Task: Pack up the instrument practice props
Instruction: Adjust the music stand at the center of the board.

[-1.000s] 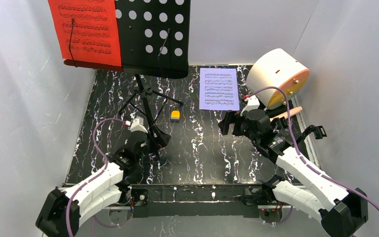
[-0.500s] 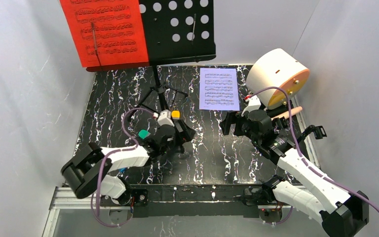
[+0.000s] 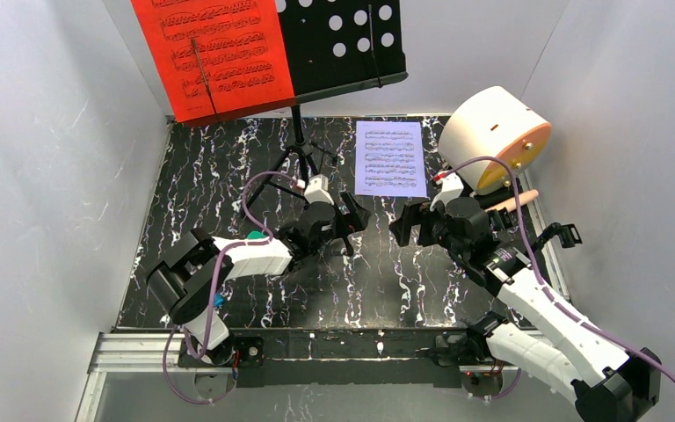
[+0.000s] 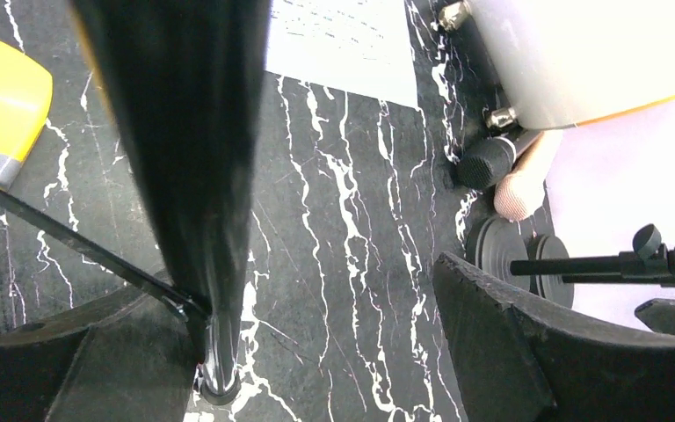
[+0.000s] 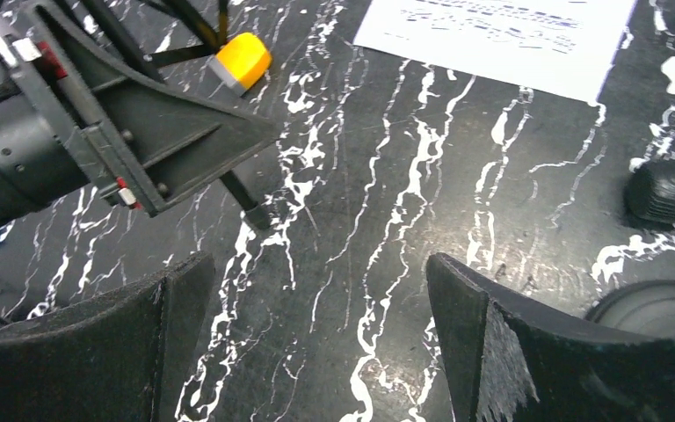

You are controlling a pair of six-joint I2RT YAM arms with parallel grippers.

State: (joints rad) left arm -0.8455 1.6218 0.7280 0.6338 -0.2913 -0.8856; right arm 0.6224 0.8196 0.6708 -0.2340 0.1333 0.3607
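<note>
The black perforated music rack (image 3: pixel 343 35) stands on its tripod (image 3: pixel 299 154) at the back, with the red sheet (image 3: pixel 220 48) on its left half. My left gripper (image 3: pixel 349 224) is open, and a tripod leg (image 4: pixel 198 176) runs between its jaws, close against the left finger (image 4: pixel 61 360). The white sheet (image 3: pixel 390 158) lies flat behind my open, empty right gripper (image 3: pixel 409 224). The black microphone head (image 4: pixel 489 158) and the beige head (image 4: pixel 520 195) lie by the round bases (image 4: pixel 503 251) at the right.
The big white cylinder with an orange face (image 3: pixel 492 132) stands at the back right. A yellow and grey block (image 5: pixel 240 60) lies by the tripod legs. White walls close in on the left, back and right. The two grippers are close together mid-table.
The left gripper has swung right and toward the back, and the music rack with the red sheet has shifted right along with it. The right arm has hardly moved.
</note>
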